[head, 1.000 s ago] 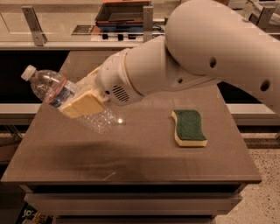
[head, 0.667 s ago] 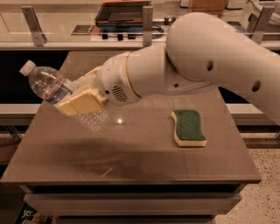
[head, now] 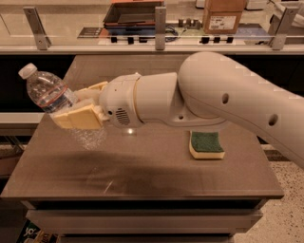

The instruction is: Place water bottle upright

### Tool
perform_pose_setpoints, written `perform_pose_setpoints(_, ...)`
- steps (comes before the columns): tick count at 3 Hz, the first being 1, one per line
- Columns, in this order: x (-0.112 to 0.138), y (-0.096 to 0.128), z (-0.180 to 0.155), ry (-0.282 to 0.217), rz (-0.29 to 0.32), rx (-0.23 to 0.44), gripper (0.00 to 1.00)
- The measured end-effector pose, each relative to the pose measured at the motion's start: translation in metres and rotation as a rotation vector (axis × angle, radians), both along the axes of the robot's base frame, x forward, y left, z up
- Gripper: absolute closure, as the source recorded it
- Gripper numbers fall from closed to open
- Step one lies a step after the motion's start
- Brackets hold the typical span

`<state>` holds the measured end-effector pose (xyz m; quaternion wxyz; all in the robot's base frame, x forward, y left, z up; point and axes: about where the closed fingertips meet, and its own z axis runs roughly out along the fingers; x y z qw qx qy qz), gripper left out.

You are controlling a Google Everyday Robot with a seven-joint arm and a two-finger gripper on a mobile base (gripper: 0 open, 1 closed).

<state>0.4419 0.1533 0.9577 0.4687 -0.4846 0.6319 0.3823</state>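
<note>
The water bottle [head: 47,95] is clear ribbed plastic with a white cap and a red-and-blue label. It is held in the air over the left part of the grey table [head: 142,166], tilted with its cap up and to the left. My gripper [head: 76,107] is shut on the water bottle around its middle, with one tan finger [head: 78,118] in front of it and the other behind. The bottle's lower part shows below the fingers, just above the tabletop. The big white arm reaches in from the right.
A green-and-yellow sponge [head: 206,144] lies on the right part of the table. Behind the table runs a counter with metal posts [head: 160,28], a dark tray [head: 133,13] and a cardboard box [head: 223,16]. The table's left edge is close under the bottle.
The gripper has turned the bottle a little more upright; its cap now points higher. The arm has shifted slightly lower over the table.
</note>
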Motion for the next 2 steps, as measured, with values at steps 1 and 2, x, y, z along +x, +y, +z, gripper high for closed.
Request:
perform_pose_setpoints(1,-0.0029,0.0081,-0.0067,0.008,-0.062,0.101,1.0)
perform_pose_setpoints(2,-0.0014,0.0168,-0.0149,0.012,-0.116,0.187,1.0)
